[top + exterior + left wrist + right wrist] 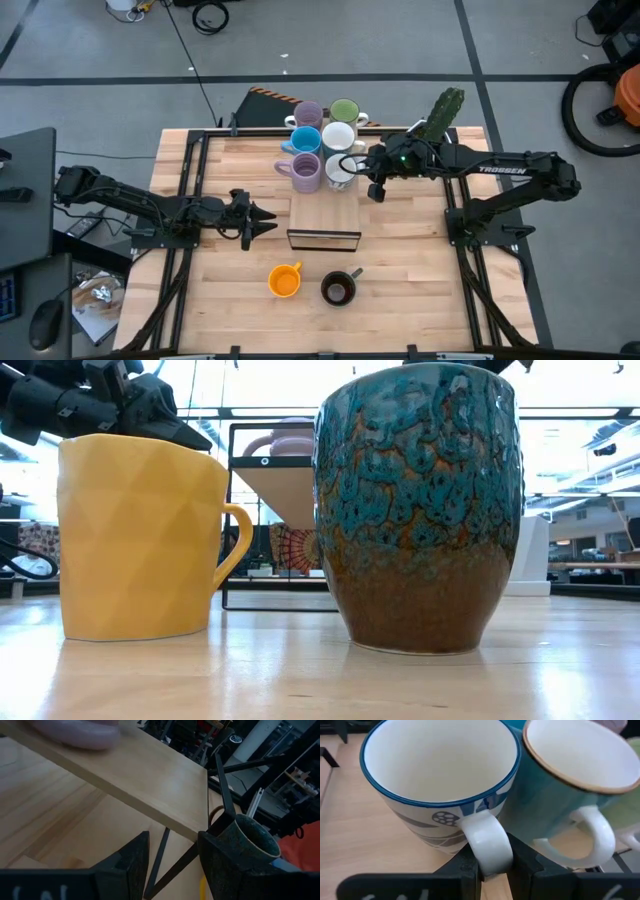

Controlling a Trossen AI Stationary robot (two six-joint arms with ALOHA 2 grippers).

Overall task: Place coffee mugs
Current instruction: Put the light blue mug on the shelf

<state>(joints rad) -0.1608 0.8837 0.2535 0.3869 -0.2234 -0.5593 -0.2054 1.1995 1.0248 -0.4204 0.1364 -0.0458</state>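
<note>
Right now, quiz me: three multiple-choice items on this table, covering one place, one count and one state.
1. Where is the orange mug?
A. On the wooden rack
B. In the left gripper
C. On the table beside the black mug

2. How many mugs stand bunched together?
A. Six
B. Four
C. Eight

3. What is the right gripper doing?
A. Hanging open over the table
B. Shut on a white mug's handle
C. Shut on the cactus pot

Answers:
1 C: the orange mug stands next to the black mug, apart from the rest.
2 A: the bunch of mugs forms three rows of two.
3 B: the right gripper has its fingers closed around the handle of the white mug.
</note>
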